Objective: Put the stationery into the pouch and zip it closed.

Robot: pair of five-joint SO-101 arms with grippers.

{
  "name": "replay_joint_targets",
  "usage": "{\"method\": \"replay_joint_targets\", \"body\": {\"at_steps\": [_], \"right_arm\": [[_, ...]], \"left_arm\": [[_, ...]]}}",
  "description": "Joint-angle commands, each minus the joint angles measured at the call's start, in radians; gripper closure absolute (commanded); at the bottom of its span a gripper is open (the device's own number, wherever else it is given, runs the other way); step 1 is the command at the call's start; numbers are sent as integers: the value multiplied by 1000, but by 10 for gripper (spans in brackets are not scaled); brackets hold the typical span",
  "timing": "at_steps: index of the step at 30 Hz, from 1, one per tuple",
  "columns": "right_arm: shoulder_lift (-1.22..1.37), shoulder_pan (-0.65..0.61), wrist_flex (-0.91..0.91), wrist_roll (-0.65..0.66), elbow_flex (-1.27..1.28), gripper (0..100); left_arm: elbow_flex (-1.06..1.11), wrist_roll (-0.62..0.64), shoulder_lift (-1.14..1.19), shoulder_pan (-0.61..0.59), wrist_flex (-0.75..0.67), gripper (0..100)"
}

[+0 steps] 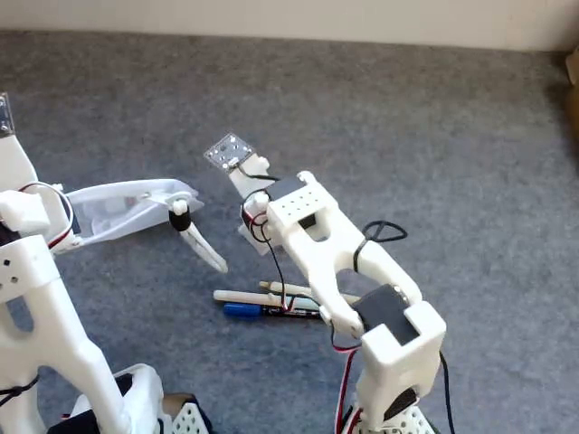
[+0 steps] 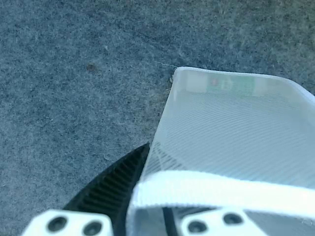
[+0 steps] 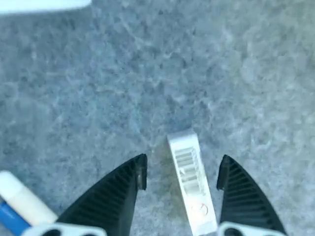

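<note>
The translucent white pouch (image 1: 127, 203) lies at the left, and my left gripper (image 2: 147, 196) is shut on its edge (image 2: 221, 189). A white pen (image 1: 197, 240) with a black end lies slanted, its black end touching the pouch's right end. In the right wrist view, my right gripper (image 3: 183, 164) stands open just above the carpet, with a small white ribbed block (image 3: 189, 182) lying between its fingers. A cream stick (image 1: 262, 293) and a blue and black marker (image 1: 262, 310) lie side by side under the right arm (image 1: 312, 231).
Grey carpet (image 1: 434, 127) covers the whole surface, with wide free room at the back and right. The left arm's white base (image 1: 45, 344) stands at the front left. A corner of the pouch (image 3: 44, 4) shows ahead of the right gripper.
</note>
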Motion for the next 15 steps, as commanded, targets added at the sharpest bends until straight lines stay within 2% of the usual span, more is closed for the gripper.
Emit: {"method": "replay_joint_targets", "body": {"at_steps": [1, 6, 11, 15], "right_arm": [[16, -13, 2, 14, -87, 779], [73, -10, 7, 43, -128, 780], [85, -10, 8, 74, -131, 826], [88, -10, 73, 75, -139, 826]], "left_arm": [[36, 11, 31, -15, -28, 993], [81, 11, 31, -15, -78, 993], [84, 11, 30, -15, -77, 993], [85, 11, 30, -15, -77, 993]]}}
